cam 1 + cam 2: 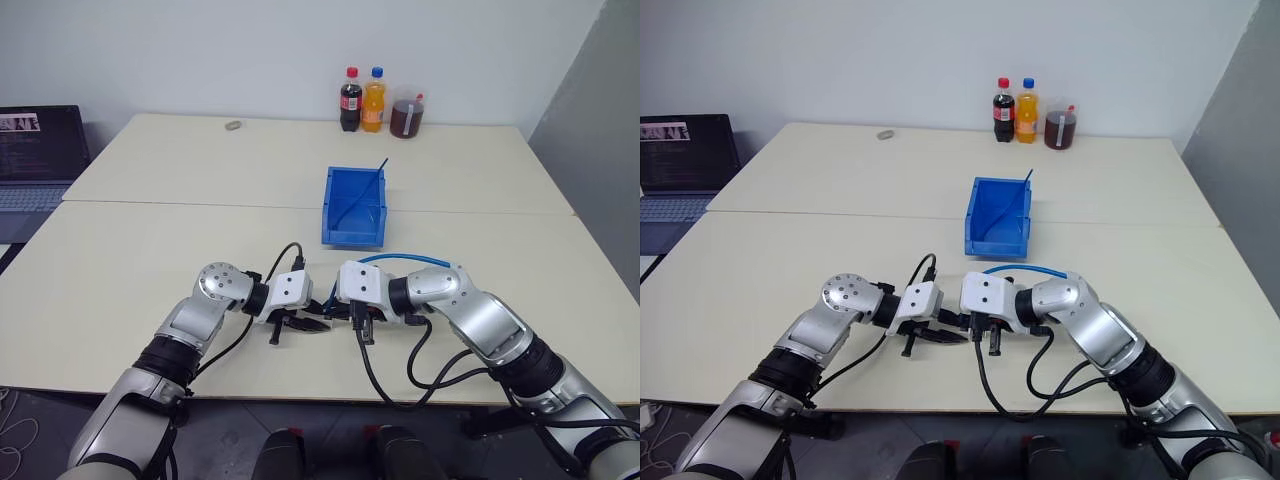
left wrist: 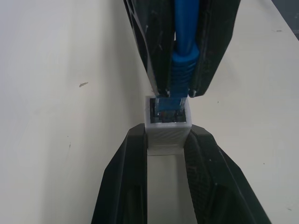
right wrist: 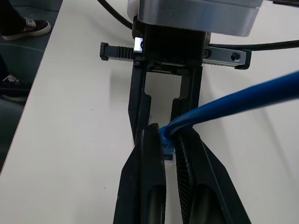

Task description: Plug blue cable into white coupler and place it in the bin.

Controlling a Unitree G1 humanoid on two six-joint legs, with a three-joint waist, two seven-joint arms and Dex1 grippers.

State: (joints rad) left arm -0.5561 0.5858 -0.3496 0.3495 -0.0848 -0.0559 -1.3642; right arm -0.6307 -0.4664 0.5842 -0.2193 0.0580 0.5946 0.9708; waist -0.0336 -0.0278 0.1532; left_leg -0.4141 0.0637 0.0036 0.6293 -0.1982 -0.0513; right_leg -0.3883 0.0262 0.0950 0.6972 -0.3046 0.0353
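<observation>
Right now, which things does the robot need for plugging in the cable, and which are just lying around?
For the job:
- blue cable
- white coupler
- bin

Just lying about:
- three drink bottles
- laptop
- small grey object

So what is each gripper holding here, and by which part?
The left gripper clamps the white coupler by its sides. The right gripper pinches the blue cable just behind its plug, at the coupler's socket.

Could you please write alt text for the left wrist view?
The left gripper holds the white coupler while the right gripper presses the blue cable plug into its socket, just above a cream table.
</observation>
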